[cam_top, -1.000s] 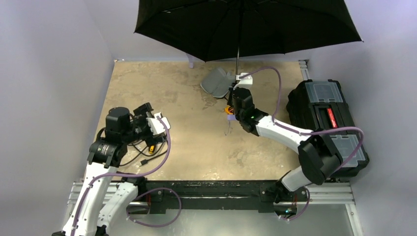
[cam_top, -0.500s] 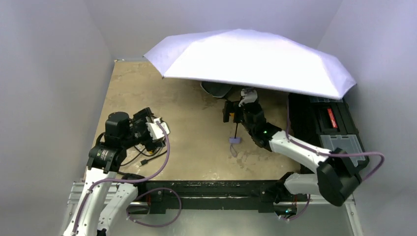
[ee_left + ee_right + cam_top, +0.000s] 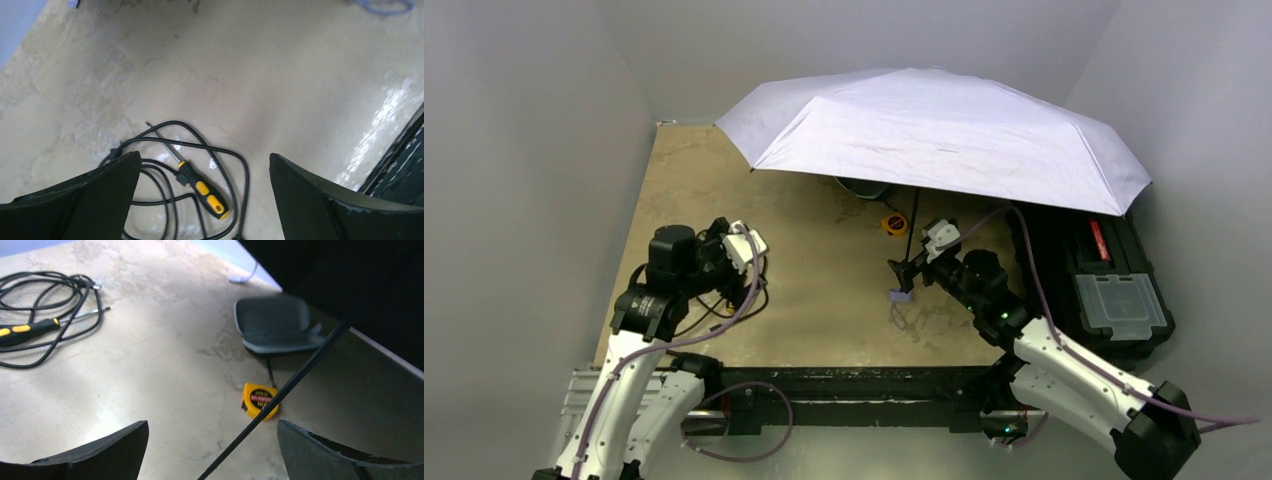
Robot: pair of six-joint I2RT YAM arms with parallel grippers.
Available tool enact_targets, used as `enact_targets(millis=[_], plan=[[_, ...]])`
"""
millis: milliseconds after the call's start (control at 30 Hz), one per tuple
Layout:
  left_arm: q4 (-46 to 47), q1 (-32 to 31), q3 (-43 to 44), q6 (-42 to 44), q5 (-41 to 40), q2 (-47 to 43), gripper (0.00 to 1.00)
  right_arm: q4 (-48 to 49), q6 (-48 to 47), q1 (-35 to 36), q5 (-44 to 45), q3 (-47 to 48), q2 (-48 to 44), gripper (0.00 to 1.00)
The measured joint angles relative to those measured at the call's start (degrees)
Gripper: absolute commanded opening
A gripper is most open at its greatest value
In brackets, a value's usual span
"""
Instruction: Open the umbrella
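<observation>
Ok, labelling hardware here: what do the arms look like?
Left arm and right arm: white shells, black joints, a lavender cable looping alongside each. Small green light on the right forearm. Left pincer and right pincer: broad black fingers.

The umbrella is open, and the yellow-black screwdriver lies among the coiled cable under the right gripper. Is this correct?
Not quite: the screwdriver lies under the left gripper, not the right one, as the left wrist view shows. The rest holds: the umbrella is open, and the coiled cable surrounds the screwdriver.
</observation>
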Motion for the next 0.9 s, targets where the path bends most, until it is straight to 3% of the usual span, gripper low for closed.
enact_targets(millis=[233, 367, 533, 900], plan=[[2.8, 1.05, 0.59, -17.25, -2.38, 0.59, 1.0, -9.62, -7.74, 0.04, -2.95, 4.26, -7.1, 0.99], [0.5, 6.6, 6.32, -21.79, -1.7, 5.6, 1.0, -15.04, -10.03, -0.09, -3.1, 6.29, -11.82, 0.99], [-3.28, 11.28, 11.87, -22.99, -7.32, 10.08, 1.0, -19.26, -13.73, -1.44, -1.88, 6.36, -17.07, 0.99], [-7.5, 11.39, 10.6, -20.28, -21.86, 2.51, 1.0, -22.71, -15.19, -9.55, -3.26, 6.36, -18.53, 0.99]])
